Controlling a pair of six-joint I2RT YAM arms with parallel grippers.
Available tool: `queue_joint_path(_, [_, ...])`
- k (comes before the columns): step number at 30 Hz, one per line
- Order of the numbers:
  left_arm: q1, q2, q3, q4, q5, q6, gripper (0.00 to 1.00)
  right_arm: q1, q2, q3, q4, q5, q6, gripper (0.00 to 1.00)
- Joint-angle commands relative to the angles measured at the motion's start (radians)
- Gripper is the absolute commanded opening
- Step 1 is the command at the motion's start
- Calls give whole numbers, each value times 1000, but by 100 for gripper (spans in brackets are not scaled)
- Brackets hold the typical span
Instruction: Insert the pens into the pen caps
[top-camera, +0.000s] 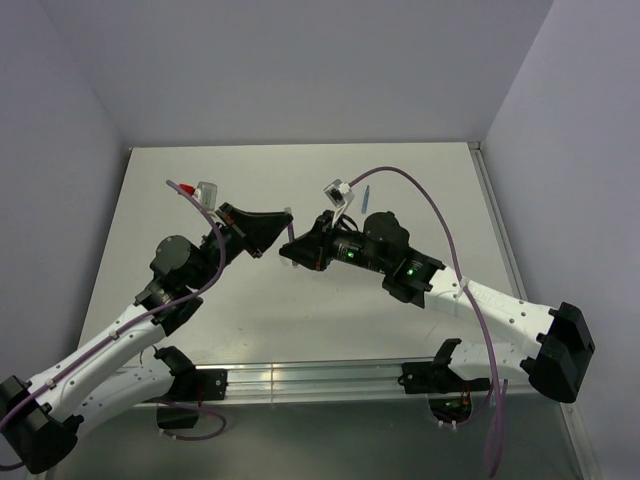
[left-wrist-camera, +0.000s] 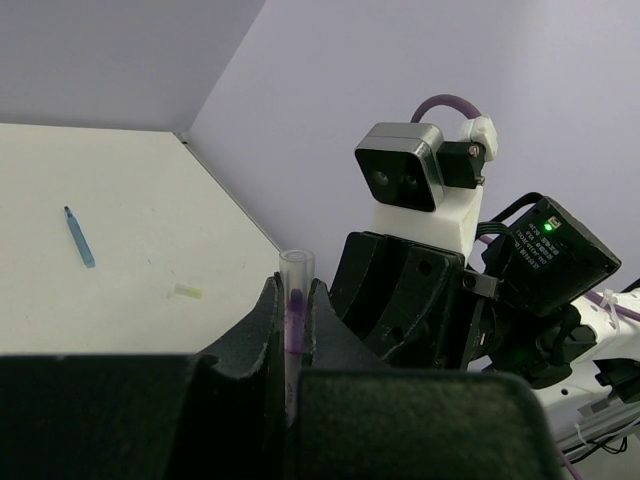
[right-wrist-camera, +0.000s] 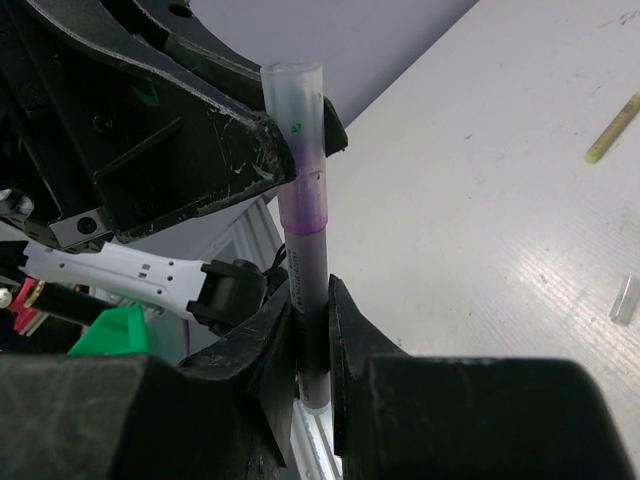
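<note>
Centrally, over the middle of the desk (top-camera: 300, 320), the two arms meet tip to tip; the left claw (left-wrist-camera: 296, 335) is pinched nearly closed on a translucent pen cap (left-wrist-camera: 296, 268), held upright with its closed end uppermost; the right claw (right-wrist-camera: 310, 345) is clamped narrowly on the shaft of the grey-purple pen (right-wrist-camera: 305, 275), just below the cap. Both wrist views show the pen's purple tip as a tint inside the cap wall, so pen and cap are already engaged and in line; whether the tip is pushed fully home cannot be told from these views.

Elsewhere on the desk, unheld: the blue pen (left-wrist-camera: 78, 237), lying flat a little right of centre, well apart from both claws; the yellow pen (right-wrist-camera: 612, 127), also lying flat and only partly in view; a clear loose cap (right-wrist-camera: 625, 298), near the yellow pen but apart from it; a faintly yellowish stub (left-wrist-camera: 188, 292), nearer than the blue pen, probably a cap, though it cannot be told whether it is a separate one from the clear cap.

Progress, as judged: the first of three pairings is at or near completion; a final press and a release seem due; the blue and yellow pens are uncapped, so roughly two thirds of the work is left.
</note>
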Motion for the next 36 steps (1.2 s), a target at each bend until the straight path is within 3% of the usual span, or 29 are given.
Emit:
queue_joint_path(1, [-75, -5, -35, -79, 190, -1, 0, -68, 4, 105, 155, 154, 21, 0])
queue_joint_path(36, [-144, -25, -75, -103, 142, 10, 0, -126, 7, 139, 146, 119, 38, 0])
